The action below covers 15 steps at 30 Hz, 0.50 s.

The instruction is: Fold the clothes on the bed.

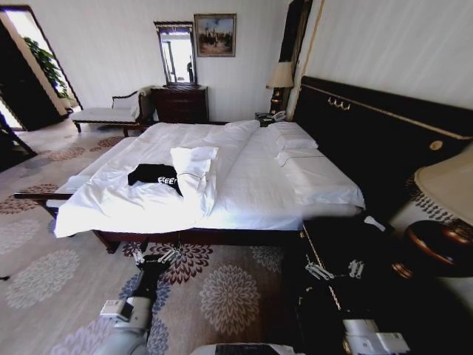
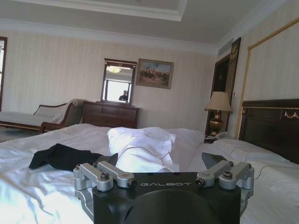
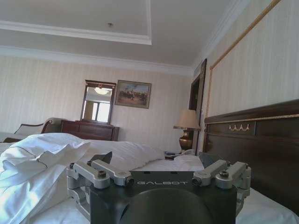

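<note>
Since the black T-shirt (image 1: 155, 175) is seen left of centre on the bed (image 1: 251, 185), long axis across the frame, the left gripper (image 1: 157, 259), fingers spread, is judged nearer than the right gripper (image 1: 336, 271), likewise spread, at lower right.

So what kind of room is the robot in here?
Most likely a hotel bedroom: a large bed with white bedding and a dark headboard, a bedside lamp, and a dresser with a mirror.
</note>
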Tool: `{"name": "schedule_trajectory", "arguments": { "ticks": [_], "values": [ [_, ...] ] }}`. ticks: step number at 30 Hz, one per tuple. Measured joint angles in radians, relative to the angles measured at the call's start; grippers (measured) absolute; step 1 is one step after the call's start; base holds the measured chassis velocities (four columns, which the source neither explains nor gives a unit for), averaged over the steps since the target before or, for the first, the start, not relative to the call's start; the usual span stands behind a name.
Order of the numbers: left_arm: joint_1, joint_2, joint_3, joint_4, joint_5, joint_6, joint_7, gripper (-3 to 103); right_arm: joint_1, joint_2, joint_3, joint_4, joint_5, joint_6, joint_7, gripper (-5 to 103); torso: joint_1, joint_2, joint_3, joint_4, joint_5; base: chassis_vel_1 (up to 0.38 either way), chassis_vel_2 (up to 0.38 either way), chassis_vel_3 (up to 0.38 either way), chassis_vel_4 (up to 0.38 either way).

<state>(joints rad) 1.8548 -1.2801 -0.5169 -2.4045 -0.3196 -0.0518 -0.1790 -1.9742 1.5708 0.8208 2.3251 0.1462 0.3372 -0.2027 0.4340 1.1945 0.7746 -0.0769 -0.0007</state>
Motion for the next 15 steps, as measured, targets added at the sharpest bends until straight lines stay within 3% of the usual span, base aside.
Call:
{"name": "schedule_trajectory", "arguments": {
  "ticks": [15],
  "values": [
    [-0.002, 0.000, -0.001, -0.001, 0.001, 0.001, 0.003, 100, -0.003, 0.012, -0.003, 0.000, -0.009, 0.008, -0.005, 100, 0.000, 0.000, 0.000, 0.0000, 0.0000, -0.092, 0.079, 0.086, -0.091]
  ]
}}
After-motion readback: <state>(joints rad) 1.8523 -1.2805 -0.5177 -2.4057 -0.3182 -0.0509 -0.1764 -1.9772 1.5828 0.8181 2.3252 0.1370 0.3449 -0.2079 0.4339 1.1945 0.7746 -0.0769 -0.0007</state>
